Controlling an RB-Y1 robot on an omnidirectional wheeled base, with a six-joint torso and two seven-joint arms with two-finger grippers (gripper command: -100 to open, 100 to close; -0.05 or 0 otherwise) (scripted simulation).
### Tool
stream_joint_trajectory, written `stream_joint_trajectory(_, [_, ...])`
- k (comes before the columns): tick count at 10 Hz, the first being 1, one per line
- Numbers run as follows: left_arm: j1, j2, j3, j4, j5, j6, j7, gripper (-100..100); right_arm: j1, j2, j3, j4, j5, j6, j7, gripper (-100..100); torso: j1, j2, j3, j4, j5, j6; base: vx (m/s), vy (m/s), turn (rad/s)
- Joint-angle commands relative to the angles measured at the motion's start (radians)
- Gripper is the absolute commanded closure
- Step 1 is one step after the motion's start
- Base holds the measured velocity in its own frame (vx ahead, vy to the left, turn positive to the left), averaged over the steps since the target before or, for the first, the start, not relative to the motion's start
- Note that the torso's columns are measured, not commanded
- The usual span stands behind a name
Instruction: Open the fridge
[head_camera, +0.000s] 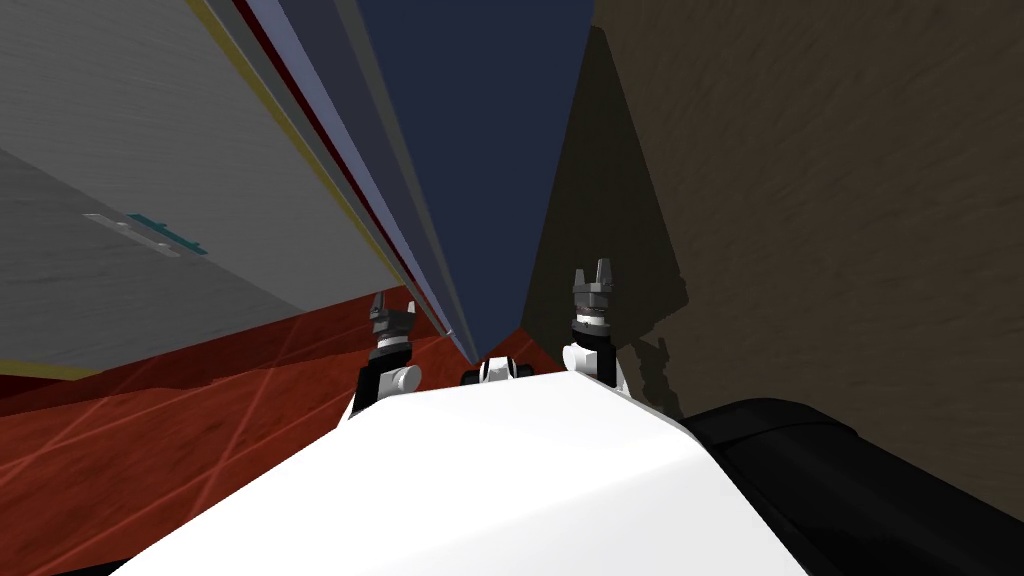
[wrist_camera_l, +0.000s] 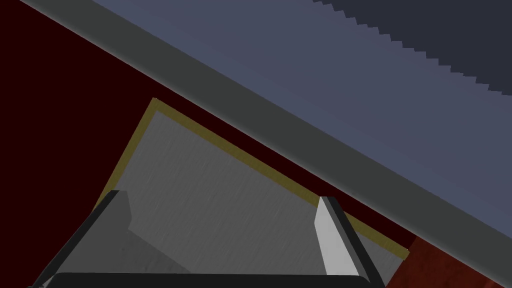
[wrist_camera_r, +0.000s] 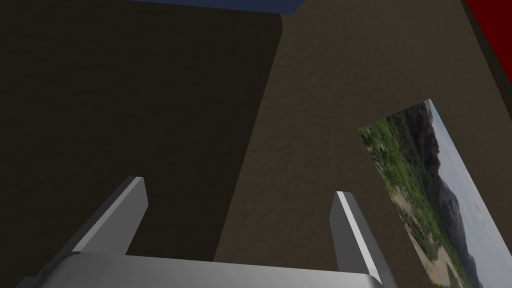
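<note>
A tall dark blue slab (head_camera: 480, 150) rises straight ahead, the fridge as far as I can tell. Grey and pale blue strips (head_camera: 340, 130) run along its left edge. My left gripper (head_camera: 392, 308) hangs just left of that edge, open, with nothing between its fingers. In the left wrist view the left gripper (wrist_camera_l: 221, 196) points at a grey panel with yellow trim (wrist_camera_l: 210, 200). Beyond the panel lie a dark red band, a grey strip (wrist_camera_l: 280, 125) and a blue-grey surface (wrist_camera_l: 350, 65). My right gripper (head_camera: 592, 275) stands open to the right of the slab, before a brown wall (wrist_camera_r: 310, 125).
A large grey panel edged in yellow (head_camera: 150, 120) spreads to the left, with a small pale bar and a teal mark (head_camera: 150, 232) on it. Red floor (head_camera: 150, 430) lies below it. The brown wall (head_camera: 820, 200) closes the right side. A black shape (head_camera: 850, 480) sits low on the right.
</note>
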Motion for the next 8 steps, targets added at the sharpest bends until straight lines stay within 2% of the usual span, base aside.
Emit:
stream_joint_trajectory(1, [-0.006, -0.067, -0.016, -0.003, -0.001, 0.010, 0.002, -100, 0.000, 0.000, 0.000, 0.000, 0.000, 0.000, 0.000, 0, -0.001, 0.000, 0.000, 0.000, 0.000, 0.001, 0.001, -0.004, -0.011])
stream_joint_trajectory(4, [-0.005, -0.136, -0.016, -0.008, 0.000, 0.011, 0.002, -100, 0.000, 0.000, 0.000, 0.000, 0.000, 0.000, 0.000, 0, -0.004, 0.001, 0.001, -0.001, 0.000, 0.002, 0.002, 0.004, 0.006])
stream_joint_trajectory(5, [-0.001, -0.123, 0.003, -0.014, 0.002, 0.001, 0.000, -100, 0.000, 0.000, 0.000, 0.000, 0.000, 0.000, 0.000, 0, -0.005, 0.001, 0.001, -0.001, 0.000, 0.003, -0.011, 0.016, 0.049])
stream_joint_trajectory(7, [0.018, -0.131, 0.017, -0.064, 0.015, 0.037, -0.001, -100, 0.000, 0.000, 0.000, 0.000, 0.000, 0.000, 0.000, 0, 0.007, 0.004, 0.002, 0.003, -0.001, -0.008, 0.062, 0.046, 0.042])
stream_joint_trajectory(8, [0.019, -0.130, 0.015, -0.049, 0.011, 0.023, -0.002, -100, 0.000, 0.000, 0.000, 0.000, 0.000, 0.000, 0.000, 0, 0.011, 0.005, 0.003, 0.004, 0.000, -0.010, 0.034, 0.023, 0.021])
